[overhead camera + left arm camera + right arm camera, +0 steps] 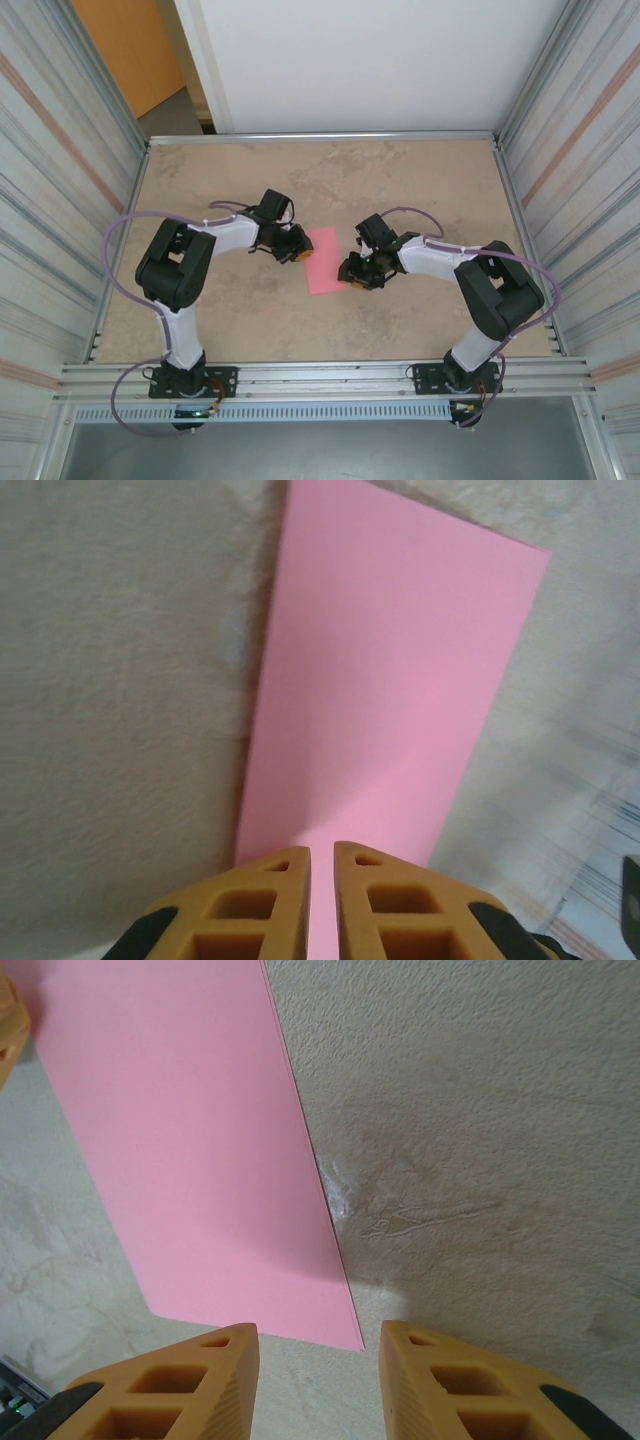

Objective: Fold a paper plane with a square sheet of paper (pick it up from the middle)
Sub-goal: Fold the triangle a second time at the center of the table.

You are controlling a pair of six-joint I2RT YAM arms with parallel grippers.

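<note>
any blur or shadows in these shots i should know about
Left wrist: the paper is sharp, but the lower right corner smears into streaks. Right wrist: a soft shadow falls on the table right of the paper; the texture is crisp. Top view: light is even, the white wall bright, no glare on the paper.

Open table (330, 175) beyond the sheet (325, 260); walls (60, 150) flank sides.
</note>
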